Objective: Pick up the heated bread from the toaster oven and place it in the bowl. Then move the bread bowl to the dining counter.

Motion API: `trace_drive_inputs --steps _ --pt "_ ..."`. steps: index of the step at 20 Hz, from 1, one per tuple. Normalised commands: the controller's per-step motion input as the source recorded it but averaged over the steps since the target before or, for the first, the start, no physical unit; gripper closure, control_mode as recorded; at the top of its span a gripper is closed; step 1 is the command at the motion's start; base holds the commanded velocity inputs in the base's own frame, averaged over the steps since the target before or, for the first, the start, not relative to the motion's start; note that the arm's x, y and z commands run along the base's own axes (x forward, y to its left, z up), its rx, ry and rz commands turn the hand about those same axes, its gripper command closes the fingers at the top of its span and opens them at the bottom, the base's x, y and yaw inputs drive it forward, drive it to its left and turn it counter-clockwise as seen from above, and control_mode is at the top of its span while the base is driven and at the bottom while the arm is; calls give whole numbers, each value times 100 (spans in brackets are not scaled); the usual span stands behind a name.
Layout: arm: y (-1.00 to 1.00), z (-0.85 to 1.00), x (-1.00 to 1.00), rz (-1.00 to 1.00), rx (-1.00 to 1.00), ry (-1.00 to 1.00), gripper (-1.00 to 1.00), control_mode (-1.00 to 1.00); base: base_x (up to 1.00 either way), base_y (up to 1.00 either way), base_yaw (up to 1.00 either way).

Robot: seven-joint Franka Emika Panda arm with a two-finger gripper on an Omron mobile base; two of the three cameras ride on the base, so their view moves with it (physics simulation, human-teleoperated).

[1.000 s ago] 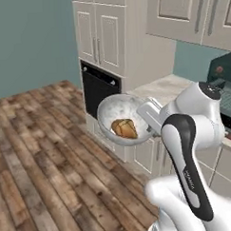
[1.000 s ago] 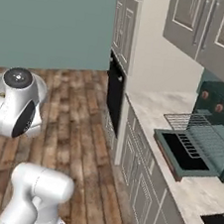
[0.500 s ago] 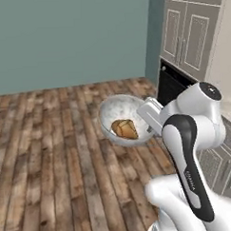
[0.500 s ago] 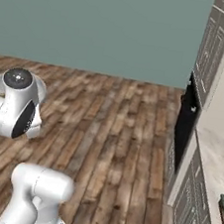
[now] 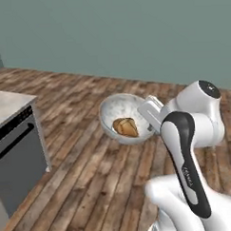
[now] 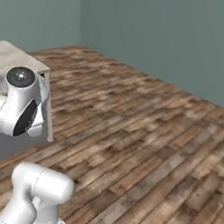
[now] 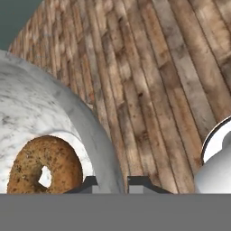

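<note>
The white-grey marbled bowl hangs in the air over the wooden floor, in front of the arm. My gripper is shut on its right rim. A golden-brown piece of bread lies at the bottom of the bowl. In the hand view my gripper has the bowl's rim between its two dark fingertips. Inside the bowl there lies a round, speckled brown ring with a hole. The oblong roll is not to be made out in that view. The toaster oven is out of view.
A counter end with a pale stone top over a dark grey front with a bar handle stands at the left. The same counter rises behind the arm in the right base view. Wooden floor runs to a teal wall.
The whole picture has swung round with the base: the cream cabinets, wall oven and toaster oven have left the views, and a grey-fronted counter has come in. The bowl stays held.
</note>
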Motion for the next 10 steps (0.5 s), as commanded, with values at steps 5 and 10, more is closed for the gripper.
trace_drive_inputs --steps 5,10 --pt "0 0 0 0 0 0 100 100 43 0 88" --pt "0 0 0 0 0 0 100 100 92 0 62"
